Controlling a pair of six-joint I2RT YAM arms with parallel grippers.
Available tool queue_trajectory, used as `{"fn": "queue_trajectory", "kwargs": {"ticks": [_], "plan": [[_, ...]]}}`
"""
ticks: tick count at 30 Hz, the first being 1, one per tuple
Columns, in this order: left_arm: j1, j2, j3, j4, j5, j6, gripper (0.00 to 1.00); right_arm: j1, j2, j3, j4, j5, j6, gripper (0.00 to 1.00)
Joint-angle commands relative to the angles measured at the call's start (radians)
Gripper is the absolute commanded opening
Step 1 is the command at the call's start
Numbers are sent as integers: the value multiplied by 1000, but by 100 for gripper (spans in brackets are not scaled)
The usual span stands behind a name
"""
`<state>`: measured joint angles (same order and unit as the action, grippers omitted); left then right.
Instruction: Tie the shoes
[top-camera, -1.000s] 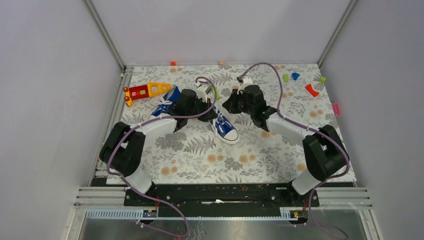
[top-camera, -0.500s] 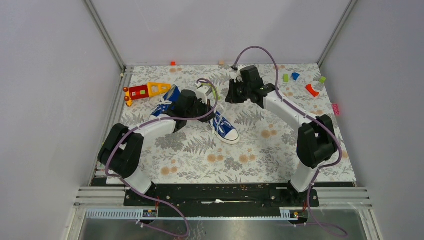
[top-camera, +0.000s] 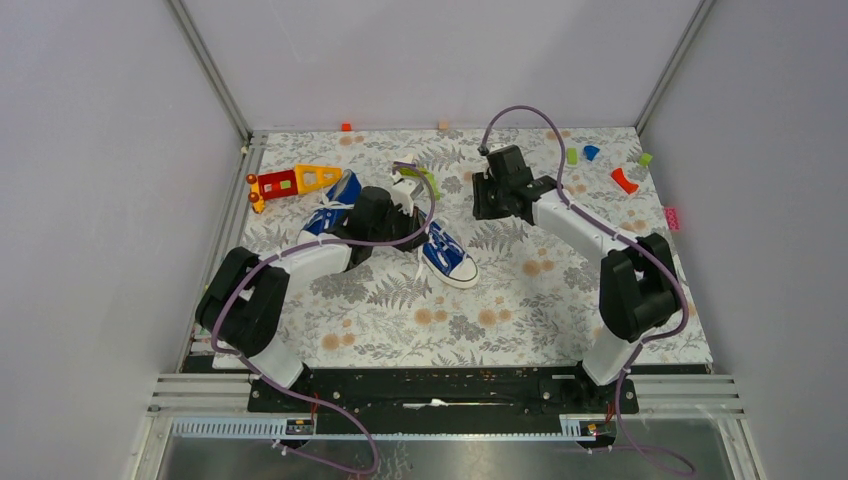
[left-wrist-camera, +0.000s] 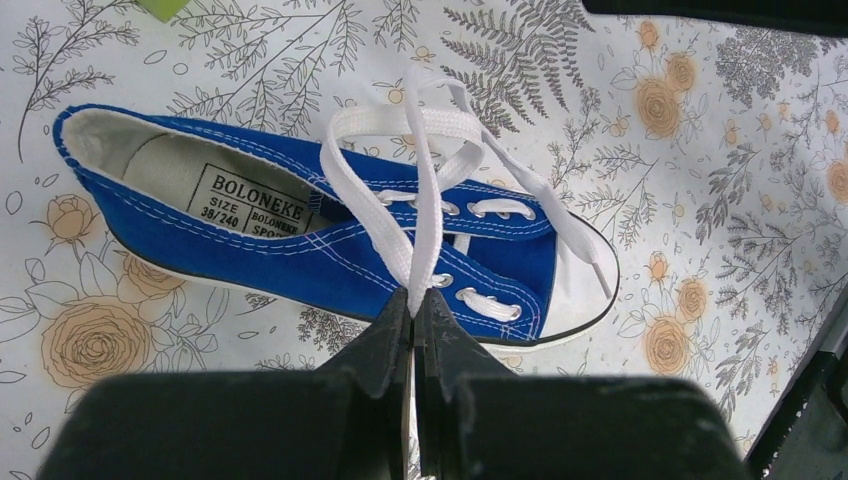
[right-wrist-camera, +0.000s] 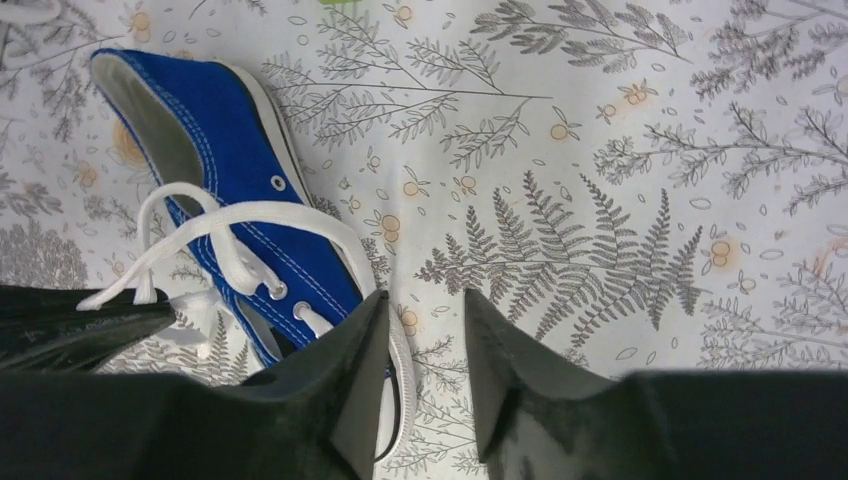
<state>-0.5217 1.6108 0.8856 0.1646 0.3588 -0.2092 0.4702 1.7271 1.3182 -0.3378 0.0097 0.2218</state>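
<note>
**A:** Starting nearest the bases, where is the shoe being worked on?

**B:** The near shoe (top-camera: 449, 257) lies about mid-cloth (top-camera: 470, 330), toe pointing towards the arms. The left gripper (left-wrist-camera: 413, 303) is just beyond it, fingers clenched on the white lace (left-wrist-camera: 424, 200). Two runs of lace meet in that pinch and rise from the eyelets, looping over the tongue.

**A:** And the right gripper (right-wrist-camera: 420, 325)?

**B:** It hangs beside the toe end with its fingers parted and nothing between them but printed cloth. It grasps nothing.

**A:** So how should it go about the step?

**B:** I judge the knot is only begun. The left should hold its tension without hauling, because a shoe this light will likely slide or tip. The right should come down on the loose end lying across the toe cap and take it close to the tip. Then it should draw low and away from the left, so the crossing cinches against the eyelets instead of lifting the shoe.

**A:** What is farther out?

**B:** The other shoe (top-camera: 335, 204) lies behind the left arm, partly hidden, so its laces are hard to judge. Beyond it are the red-and-yellow toy (top-camera: 286, 182) and small coloured blocks (top-camera: 624, 181) towards the far right corner, well apart from the work.
</note>
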Motion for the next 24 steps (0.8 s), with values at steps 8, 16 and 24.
{"fn": "queue_trajectory", "kwargs": {"ticks": [8,16,24], "plan": [[5,-49,1,83,17,11,0,-16,-81,-205,229,-235,95,50],[5,-49,6,83,18,21,0,-54,5,-252,367,-367,226,49],[5,-47,22,77,23,27,0,-54,81,-264,395,-418,268,39]]}}
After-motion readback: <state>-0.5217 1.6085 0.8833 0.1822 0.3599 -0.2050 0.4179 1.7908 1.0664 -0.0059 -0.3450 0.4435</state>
